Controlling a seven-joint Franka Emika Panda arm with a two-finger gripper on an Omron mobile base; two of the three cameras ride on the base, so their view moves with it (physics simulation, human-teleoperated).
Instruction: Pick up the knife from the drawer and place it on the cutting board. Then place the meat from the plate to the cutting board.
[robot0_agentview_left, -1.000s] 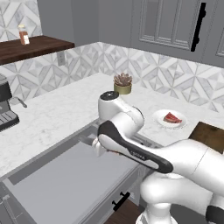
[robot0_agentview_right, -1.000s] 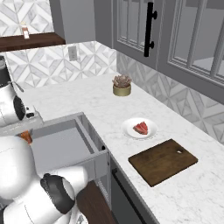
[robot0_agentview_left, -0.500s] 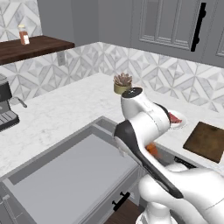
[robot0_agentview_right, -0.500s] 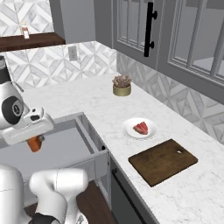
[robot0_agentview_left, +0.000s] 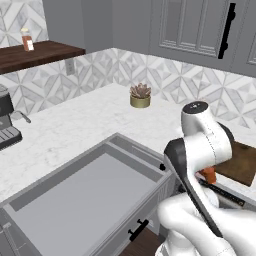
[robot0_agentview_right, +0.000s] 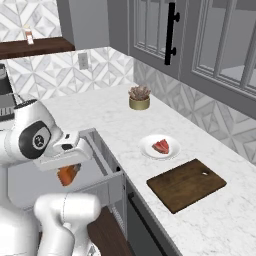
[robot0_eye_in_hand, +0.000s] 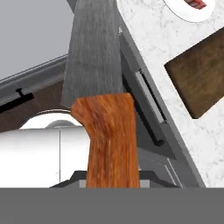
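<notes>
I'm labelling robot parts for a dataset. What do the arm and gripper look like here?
The arm is made of glossy white rounded shells with dark grey to black joint rings and round end caps. The gripper sits below a white, boxy hand. No cables are visible, but there is a small white logo on a black round cap.

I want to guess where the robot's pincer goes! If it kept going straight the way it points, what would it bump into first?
Probably the front edge of the open drawer, though depth is hard to judge. The pincer holds the knife, whose blade leads the way.
</notes>
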